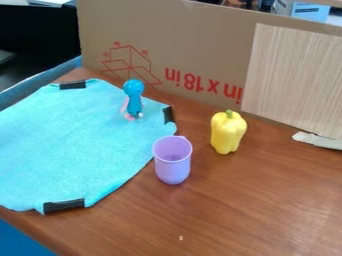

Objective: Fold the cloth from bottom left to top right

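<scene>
The light blue cloth [73,145] lies spread out over the left part of the wooden table. Black clips or tape pieces mark its edges: one at the upper left, one at the right near the top, and one at the bottom. A small blue figure [134,97] stands on the cloth near its upper right.
A purple cup [173,165] stands just right of the cloth. Farther right is a yellow pepper [228,132]. Behind them a cardboard panel [200,60] rises along the back of the brown table [260,210], with a wood-grain board [294,80] against it.
</scene>
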Controlling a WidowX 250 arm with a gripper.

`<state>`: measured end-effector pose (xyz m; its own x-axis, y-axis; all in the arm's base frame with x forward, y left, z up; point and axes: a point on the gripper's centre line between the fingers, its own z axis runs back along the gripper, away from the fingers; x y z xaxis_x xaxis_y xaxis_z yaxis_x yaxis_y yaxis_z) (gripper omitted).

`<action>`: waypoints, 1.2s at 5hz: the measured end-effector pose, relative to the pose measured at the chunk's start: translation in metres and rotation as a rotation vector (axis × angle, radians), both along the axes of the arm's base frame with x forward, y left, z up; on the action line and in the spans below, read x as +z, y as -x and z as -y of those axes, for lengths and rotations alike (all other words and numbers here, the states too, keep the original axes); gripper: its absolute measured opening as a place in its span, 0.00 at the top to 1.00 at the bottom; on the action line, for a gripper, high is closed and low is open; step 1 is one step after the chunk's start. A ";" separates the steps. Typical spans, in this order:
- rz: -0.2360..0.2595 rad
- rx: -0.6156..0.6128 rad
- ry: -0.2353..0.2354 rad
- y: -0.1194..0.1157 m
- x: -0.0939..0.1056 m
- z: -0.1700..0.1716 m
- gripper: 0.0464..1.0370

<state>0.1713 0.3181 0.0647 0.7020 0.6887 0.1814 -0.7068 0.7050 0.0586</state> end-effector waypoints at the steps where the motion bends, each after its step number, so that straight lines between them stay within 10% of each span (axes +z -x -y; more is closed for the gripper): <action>1: -0.015 -0.001 0.035 0.001 -0.012 0.003 0.04; 6: 0.054 -0.020 0.190 -0.007 -0.026 -0.005 0.04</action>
